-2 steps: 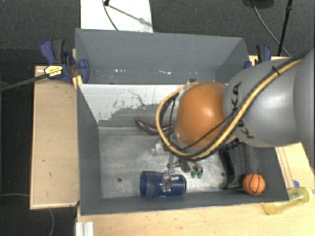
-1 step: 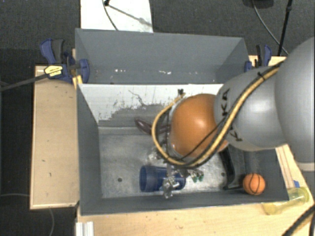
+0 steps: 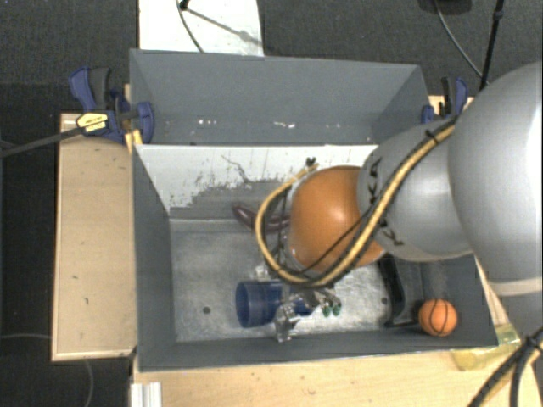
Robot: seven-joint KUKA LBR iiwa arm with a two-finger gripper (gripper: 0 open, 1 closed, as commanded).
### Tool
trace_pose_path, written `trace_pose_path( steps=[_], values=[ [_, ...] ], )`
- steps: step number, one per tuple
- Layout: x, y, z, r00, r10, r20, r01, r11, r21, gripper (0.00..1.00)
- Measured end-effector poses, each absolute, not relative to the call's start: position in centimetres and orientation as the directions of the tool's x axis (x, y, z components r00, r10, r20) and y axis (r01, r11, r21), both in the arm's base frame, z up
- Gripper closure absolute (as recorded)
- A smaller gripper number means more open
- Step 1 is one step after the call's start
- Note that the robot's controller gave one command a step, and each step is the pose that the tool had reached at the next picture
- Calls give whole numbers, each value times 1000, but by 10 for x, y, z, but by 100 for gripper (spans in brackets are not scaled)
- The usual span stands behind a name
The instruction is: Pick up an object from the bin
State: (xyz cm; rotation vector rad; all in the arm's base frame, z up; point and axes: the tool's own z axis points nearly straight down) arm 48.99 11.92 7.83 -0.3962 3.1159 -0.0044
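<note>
Several small things lie on the floor of the grey metal bin (image 3: 157, 261). Toward the near wall, about the middle, a dark blue plastic cylinder (image 3: 254, 303) lies on its side. The fingers (image 3: 287, 319) are low over the floor just at its right end, under the round orange cover (image 3: 327, 214) of the wrist. I cannot tell how far open the fingers are, or whether they touch the cylinder, because the cover and the cables hide most of them. Some small green pieces (image 3: 331, 309) lie just right of the fingers. A long black bar (image 3: 392, 291) and a small orange ball (image 3: 439, 317) lie in the near right corner, well apart from the cylinder.

In my judgement the step in hand is the grasp of the dark blue plastic cylinder. To do it well, the fingers should stand on both sides of the round body, not at its end, and close across it so that it cannot roll away. The lift should then go straight up, clear of the near wall.
</note>
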Motion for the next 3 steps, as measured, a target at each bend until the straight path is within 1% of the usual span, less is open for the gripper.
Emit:
trace_pose_path(
  steps=[1,2,3],
  values=[
    [490,119,78,-968,-249,0,-249,968,-3,100],
    [486,119,122,-952,-307,5,-307,952,1,100],
    [496,137,292,-921,-390,-5,-390,921,0,100]
  ],
)
